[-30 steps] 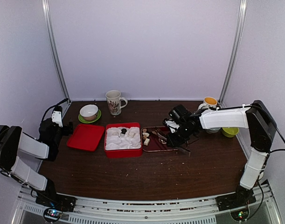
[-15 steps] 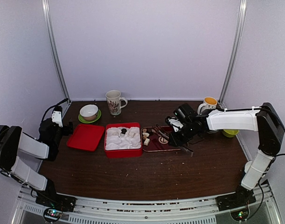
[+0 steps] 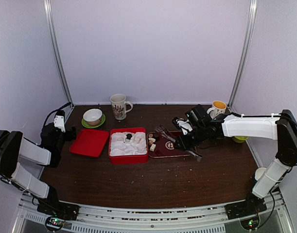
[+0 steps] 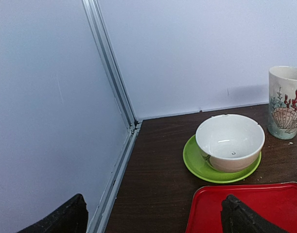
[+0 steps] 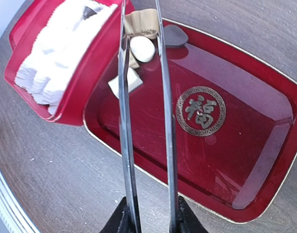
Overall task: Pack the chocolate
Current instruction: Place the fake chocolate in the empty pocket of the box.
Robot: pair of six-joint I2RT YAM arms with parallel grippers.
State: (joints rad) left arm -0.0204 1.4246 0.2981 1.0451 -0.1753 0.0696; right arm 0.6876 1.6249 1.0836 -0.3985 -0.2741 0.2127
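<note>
Several chocolate pieces (image 5: 142, 48) lie at the left end of a dark red tray (image 5: 226, 160): a white round one, a white cube (image 5: 125, 82), a brown lump (image 5: 143, 22) and a dark one (image 5: 175, 35). My right gripper (image 5: 149, 213) is shut on metal tongs (image 5: 125, 145). The tong arms stand apart and reach over the tray to those pieces, their tips out of frame. A red box (image 3: 129, 159) with a white insert holds one dark piece (image 3: 129, 136). My left gripper (image 4: 153, 216) is open and empty at the far left, by the red lid (image 4: 265, 208).
A white bowl (image 4: 229, 141) on a green saucer (image 4: 201, 165) and a shell-print mug (image 4: 287, 102) stand at the back left. An orange-filled cup (image 3: 218, 107) and a green bowl (image 3: 239, 138) sit behind my right arm. A white cup (image 3: 260, 173) is near the right edge.
My right arm has stretched out towards the right, and the tongs have swung so that their tips point further back over the tray's left end. The left arm has not moved.
</note>
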